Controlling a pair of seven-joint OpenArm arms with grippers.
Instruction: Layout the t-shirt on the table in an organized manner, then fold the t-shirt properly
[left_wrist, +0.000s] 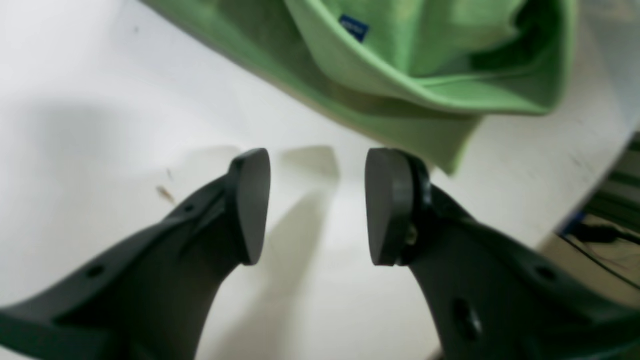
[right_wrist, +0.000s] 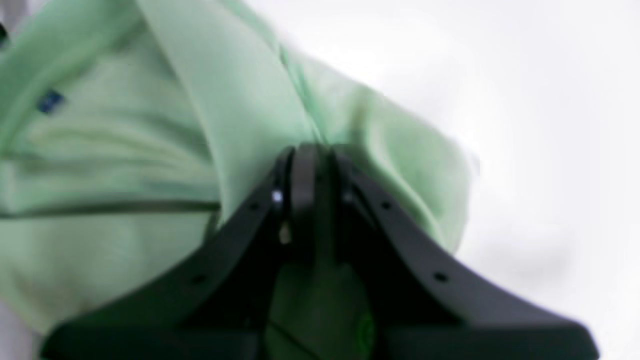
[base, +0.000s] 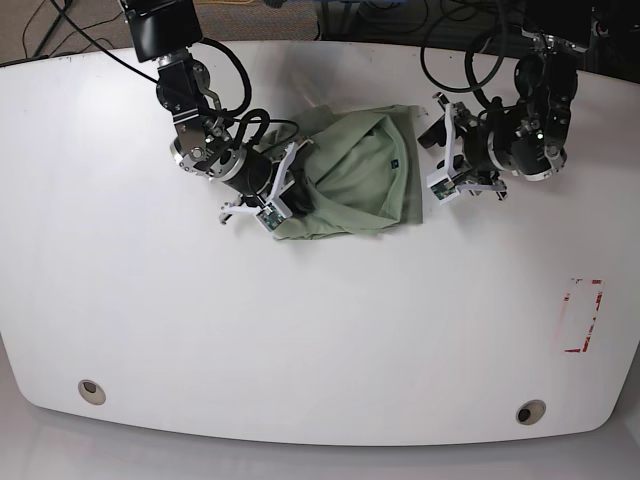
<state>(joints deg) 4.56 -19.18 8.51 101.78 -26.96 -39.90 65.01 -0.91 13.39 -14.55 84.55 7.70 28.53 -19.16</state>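
The pale green t-shirt lies crumpled in a loose heap on the white table, near its far middle. A small blue label shows inside the collar. My right gripper is shut on a fold of the shirt at its left edge in the base view. My left gripper is open and empty, just off the shirt's corner, on the shirt's right side in the base view.
A red-marked rectangle lies at the right of the table. Two round grommet holes sit near the front edge. Cables hang behind the far edge. The table edge is close beside my left gripper.
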